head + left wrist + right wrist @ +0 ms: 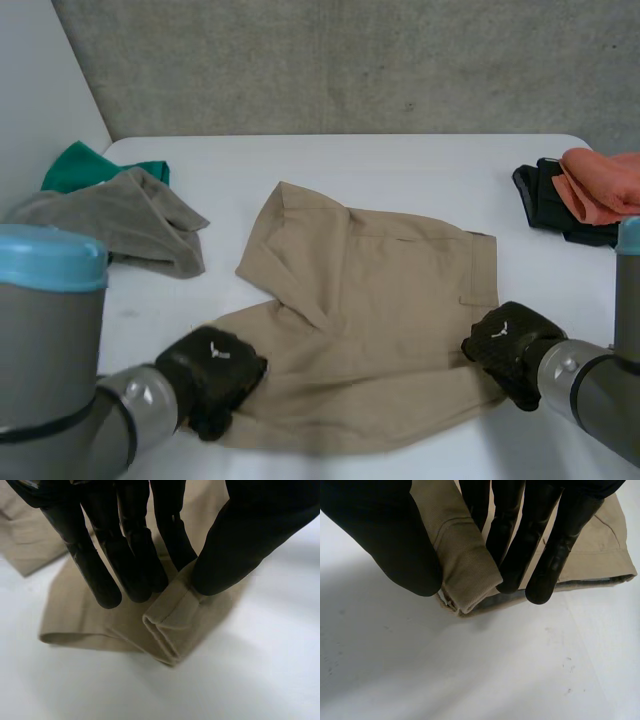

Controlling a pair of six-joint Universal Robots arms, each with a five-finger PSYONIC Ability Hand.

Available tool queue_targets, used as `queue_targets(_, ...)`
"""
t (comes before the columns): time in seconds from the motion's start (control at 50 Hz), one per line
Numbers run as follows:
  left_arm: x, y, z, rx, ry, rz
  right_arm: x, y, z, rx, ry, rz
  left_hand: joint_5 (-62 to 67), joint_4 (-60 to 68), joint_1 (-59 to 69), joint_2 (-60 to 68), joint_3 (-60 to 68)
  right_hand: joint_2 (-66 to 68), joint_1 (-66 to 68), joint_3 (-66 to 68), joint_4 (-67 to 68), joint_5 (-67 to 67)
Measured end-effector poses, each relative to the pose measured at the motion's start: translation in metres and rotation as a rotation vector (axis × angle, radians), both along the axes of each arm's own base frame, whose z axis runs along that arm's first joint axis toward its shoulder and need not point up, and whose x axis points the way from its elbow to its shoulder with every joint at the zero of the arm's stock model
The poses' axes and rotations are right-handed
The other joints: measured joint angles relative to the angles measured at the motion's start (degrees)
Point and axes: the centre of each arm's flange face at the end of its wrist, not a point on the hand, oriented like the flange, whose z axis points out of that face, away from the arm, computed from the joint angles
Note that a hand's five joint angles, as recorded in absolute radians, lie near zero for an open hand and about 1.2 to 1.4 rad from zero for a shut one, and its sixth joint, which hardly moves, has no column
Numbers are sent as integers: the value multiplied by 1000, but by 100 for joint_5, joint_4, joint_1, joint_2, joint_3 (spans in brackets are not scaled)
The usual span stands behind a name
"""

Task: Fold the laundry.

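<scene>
A pair of beige shorts [370, 320] lies spread on the middle of the white counter [400, 170], close to its near edge. One leg is turned over on itself, so a slanted fold runs across the cloth. The waistband end points to the robot's right.

The left hand [212, 376] sits at the near left corner of the shorts. In the left wrist view its fingers [127, 560] lie close together on top of the cloth, and the thumb [235, 545] presses against the doubled hem, pinching that corner between them.

The right hand [508, 345] is at the near right corner, by the waistband. In the right wrist view its fingers [520, 540] are set side by side on one face of the thick band and the thumb [385, 535] on the other, so the band's corner is pinched and lifted slightly off the counter.

A crumpled grey garment [120, 225] lies well apart at the far left, with a green garment [90, 165] touching it from behind. At the far right edge a salmon-coloured garment [605, 185] rests on top of a black garment [545, 205]. A grey concrete wall [350, 60] stands behind the counter.
</scene>
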Motion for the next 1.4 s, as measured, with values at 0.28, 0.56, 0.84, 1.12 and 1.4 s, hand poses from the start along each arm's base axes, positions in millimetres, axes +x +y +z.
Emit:
queue_targets(0.28,-11,-33,-18,-36,-4,48,6,-16,-5,-50,-123,-87,-2598,-2875,-2690,-2868,-2771,0,0,0,0,0)
queue_targets(0.56,6,3,3,-32,1,44,6,-32,-21,-86,-123,-155,-4127,-4407,-3925,-4300,-4255,0,0,0,0,0)
queue_targets(0.84,11,19,-8,24,-19,35,7,-36,-21,-106,-130,-160,-2924,-3193,-2704,-3146,-3140,0,0,0,0,0)
queue_targets(1.12,-7,17,-32,34,10,10,8,-38,-21,-115,-135,-158,-1182,-1411,-1081,-1386,-1367,0,0,0,0,0)
queue_targets(1.4,-12,9,-5,-62,90,27,8,-41,-18,-125,-137,-159,-1849,-2111,-1913,-2076,-2037,0,0,0,0,0)
